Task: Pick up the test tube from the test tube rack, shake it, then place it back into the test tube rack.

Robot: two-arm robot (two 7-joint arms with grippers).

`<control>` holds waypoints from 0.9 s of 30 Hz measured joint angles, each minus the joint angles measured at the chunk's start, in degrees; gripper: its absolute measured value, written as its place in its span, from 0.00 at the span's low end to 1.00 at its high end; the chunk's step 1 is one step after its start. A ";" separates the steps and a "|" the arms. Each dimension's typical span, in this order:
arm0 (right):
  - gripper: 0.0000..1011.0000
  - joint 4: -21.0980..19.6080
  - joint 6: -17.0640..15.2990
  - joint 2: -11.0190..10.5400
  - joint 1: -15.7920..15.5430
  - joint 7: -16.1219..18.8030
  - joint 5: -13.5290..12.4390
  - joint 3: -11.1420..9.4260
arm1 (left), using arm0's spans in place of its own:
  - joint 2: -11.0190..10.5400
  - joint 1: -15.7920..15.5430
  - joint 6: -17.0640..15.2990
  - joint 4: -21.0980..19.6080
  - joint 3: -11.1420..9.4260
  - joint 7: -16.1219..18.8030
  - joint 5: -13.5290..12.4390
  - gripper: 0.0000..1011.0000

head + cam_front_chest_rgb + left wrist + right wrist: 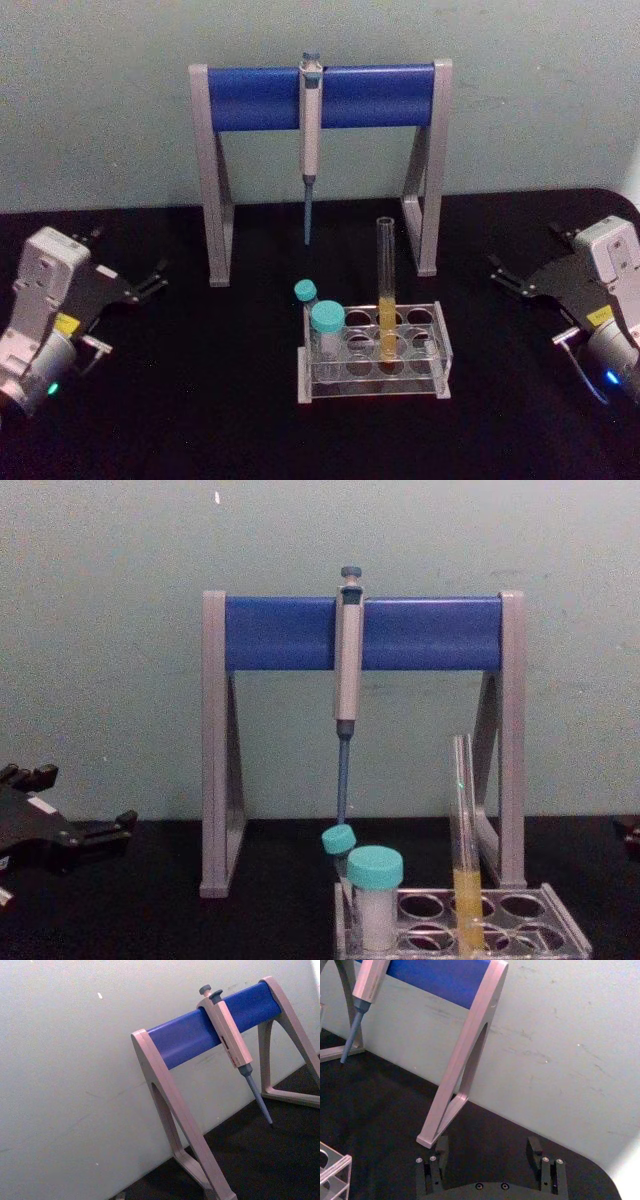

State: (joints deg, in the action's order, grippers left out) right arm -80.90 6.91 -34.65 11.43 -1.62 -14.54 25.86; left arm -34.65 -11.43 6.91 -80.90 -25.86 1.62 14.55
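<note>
Black table [150, 420]: clear test tube [385, 290], yellow-orange liquid low.

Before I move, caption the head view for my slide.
Test tube stands in the test tube rack; left gripper and right gripper sit open at either side, pipette stand behind.

This looks like a laboratory: a pipette [309, 150] hangs on a grey-and-blue pipette stand [255, 98], and a clear test tube rack [372, 386] holds a test tube [386, 290] of yellow-orange liquid beside teal-capped tubes [327, 328] on a black tabletop [160, 400].
</note>
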 joint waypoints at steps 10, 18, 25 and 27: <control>0.99 0.00 0.00 0.00 0.00 0.00 0.00 0.00 | 0.00 0.00 0.00 0.00 0.00 0.00 0.00 1.00; 0.99 0.00 0.00 0.00 0.00 0.00 0.00 0.00 | 0.00 0.00 0.00 0.00 0.00 0.00 0.00 1.00; 0.99 0.00 0.00 0.00 0.00 0.00 0.00 0.00 | 0.00 0.00 0.00 0.00 0.00 0.00 0.00 1.00; 0.99 0.00 0.00 0.00 0.00 0.00 0.00 0.00 | 0.00 0.00 0.00 0.00 0.00 0.00 0.00 1.00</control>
State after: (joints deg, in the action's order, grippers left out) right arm -80.90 6.91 -34.65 11.43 -1.62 -14.54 25.86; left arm -34.65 -11.43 6.91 -80.90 -25.86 1.62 14.55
